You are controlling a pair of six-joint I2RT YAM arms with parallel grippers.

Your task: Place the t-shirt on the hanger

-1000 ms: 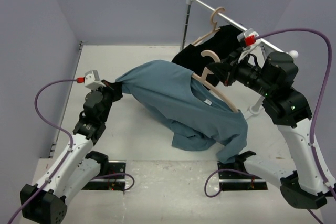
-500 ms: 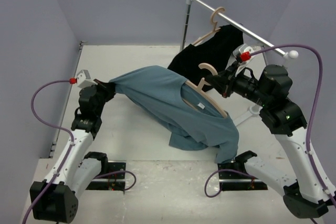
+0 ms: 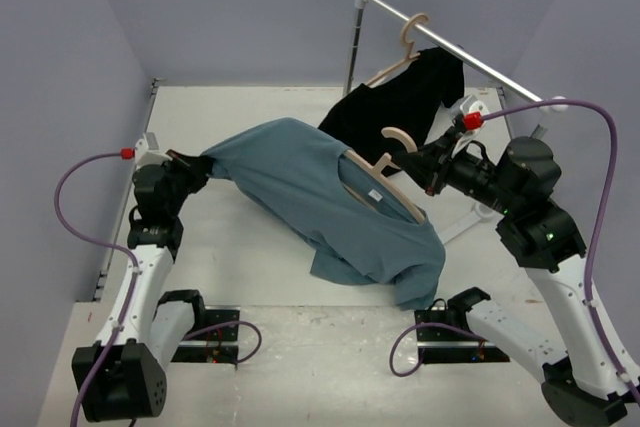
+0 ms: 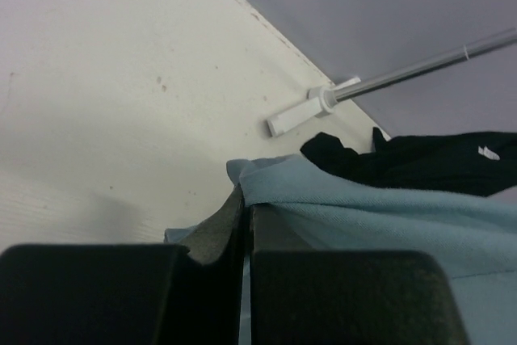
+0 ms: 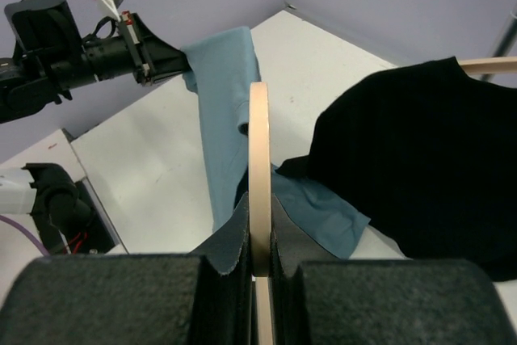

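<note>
The blue-grey t-shirt (image 3: 330,202) hangs stretched above the table between both arms. The pale wooden hanger (image 3: 385,182) sits inside its neck opening, hook up. My left gripper (image 3: 200,165) is shut on the t-shirt's left edge; the cloth (image 4: 380,216) shows pinched between the pads in the left wrist view. My right gripper (image 3: 410,159) is shut on the hanger near its hook; the hanger (image 5: 258,143) stands edge-on between the pads in the right wrist view, with the t-shirt (image 5: 222,94) draped past it toward the left gripper (image 5: 174,61).
A black garment (image 3: 400,97) hangs on a second beige hanger (image 3: 405,42) from the metal rail (image 3: 450,47) at the back right. The rail's post (image 3: 352,42) and foot stand on the white table (image 3: 230,257). Purple walls close in the sides.
The left arm has shifted left with the t-shirt, and the right arm has lowered the hanger a little. The left gripper pulled its edge farther left and the shirt's lower right part now hangs lower, near the table.
</note>
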